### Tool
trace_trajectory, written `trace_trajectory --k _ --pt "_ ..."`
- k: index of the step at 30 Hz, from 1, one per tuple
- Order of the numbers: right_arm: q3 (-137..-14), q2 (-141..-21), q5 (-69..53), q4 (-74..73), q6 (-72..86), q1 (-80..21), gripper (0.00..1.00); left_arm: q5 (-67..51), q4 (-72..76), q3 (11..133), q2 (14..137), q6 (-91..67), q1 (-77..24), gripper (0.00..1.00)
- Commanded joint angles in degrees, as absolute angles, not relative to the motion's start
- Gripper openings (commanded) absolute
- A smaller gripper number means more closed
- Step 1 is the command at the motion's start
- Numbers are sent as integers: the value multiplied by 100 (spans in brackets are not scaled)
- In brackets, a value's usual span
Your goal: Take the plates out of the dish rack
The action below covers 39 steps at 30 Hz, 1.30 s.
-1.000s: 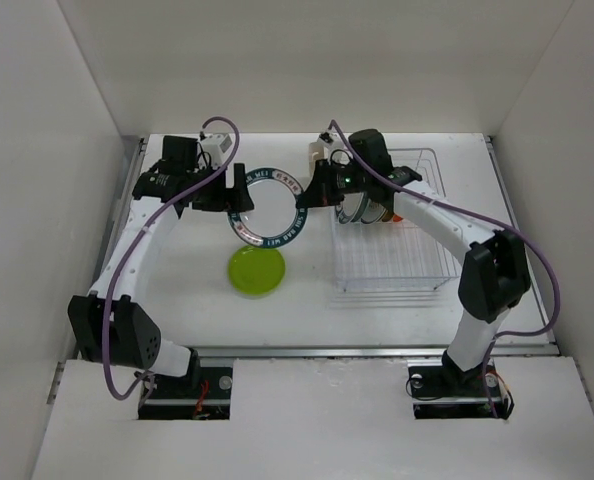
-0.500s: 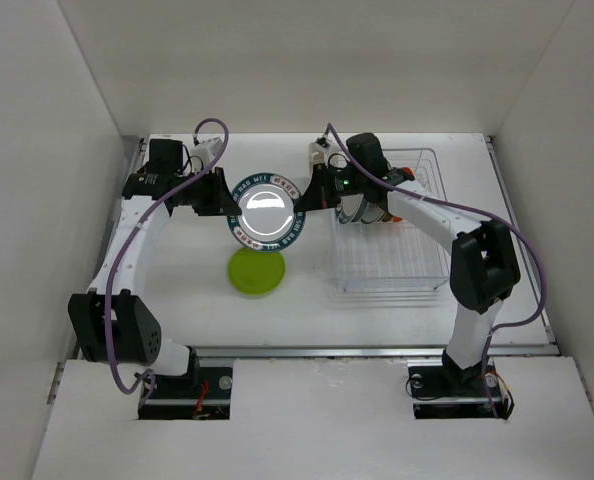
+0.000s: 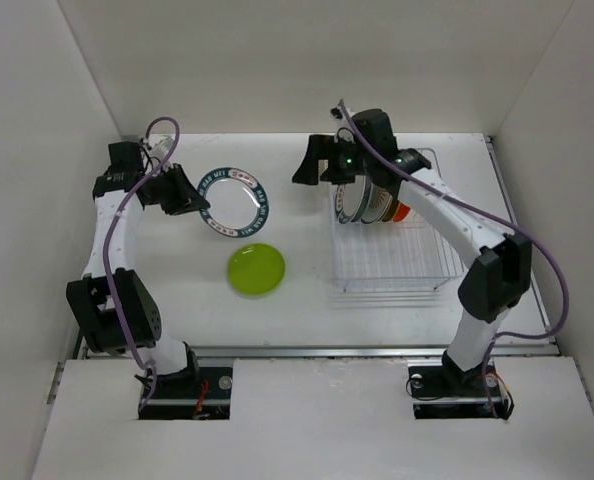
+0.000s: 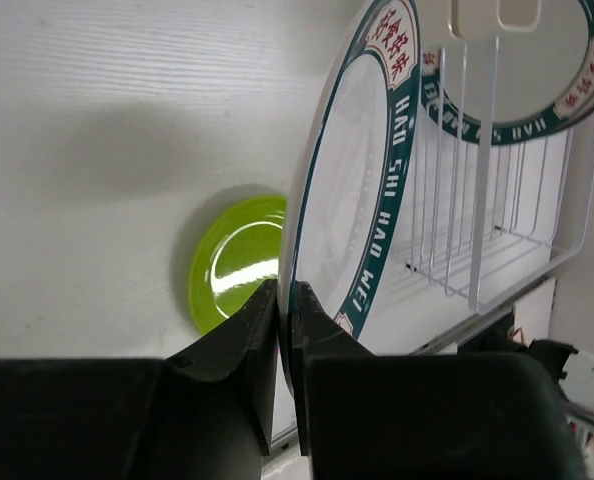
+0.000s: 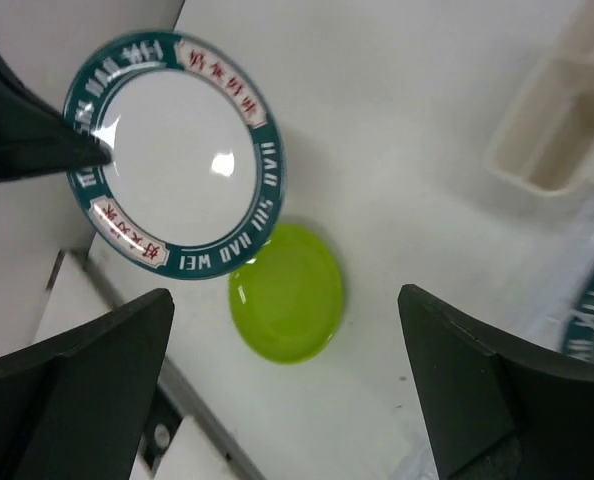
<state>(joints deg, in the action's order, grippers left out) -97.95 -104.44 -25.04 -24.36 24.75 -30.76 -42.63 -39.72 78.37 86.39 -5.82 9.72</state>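
My left gripper (image 3: 197,203) is shut on the left rim of a white plate with a dark teal lettered rim (image 3: 234,201), held in the air left of centre. In the left wrist view that plate (image 4: 349,200) stands edge-on, pinched between the fingertips (image 4: 267,320). My right gripper (image 3: 312,168) hangs open and empty at the dish rack's (image 3: 392,265) far left corner, apart from the held plate (image 5: 172,150). Several plates (image 3: 365,200) stand upright in the rack's far end. One of them, teal-rimmed (image 4: 577,90), shows behind the wires.
A lime green plate (image 3: 256,269) lies flat on the white table, in front of the held plate and left of the rack. The cream cutlery cup (image 5: 552,140) sits at the rack's far left corner. White walls enclose the table on three sides.
The right gripper let go of the teal-rimmed plate, opened wide and drew back toward the rack. The left gripper shut on the plate's other edge and carried it left.
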Motion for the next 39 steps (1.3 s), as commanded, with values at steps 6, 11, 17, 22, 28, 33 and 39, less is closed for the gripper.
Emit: trace_trajectory --k 6,11,17,22,28,33,39 --pt "-10635 -9317 831 -4435 2672 -2077 100 -3982 -3402 8208 9867 -993 1801 0" --pt "-10100 -9194 1204 -4746 2672 -1275 100 -3788 -3340 8586 10624 -923 1942 0" --pt "-9274 -9193 1204 -4554 2619 -932 90 -3788 -3129 8632 11249 -975 2170 0" --pt "-8877 -9263 1099 -4201 2496 -879 64 -3569 -3383 8631 11548 -782 2171 21" --pt "-8902 -9728 1397 -4131 2435 -879 56 -3437 -3498 8491 11549 -782 2171 39" --pt "-9009 -9948 1529 -4009 2435 -879 53 -3323 -3629 8429 11225 -729 2171 54" --pt "-9062 -10291 1459 -3745 2435 -879 42 -2857 -3682 8271 10522 -606 2171 79"
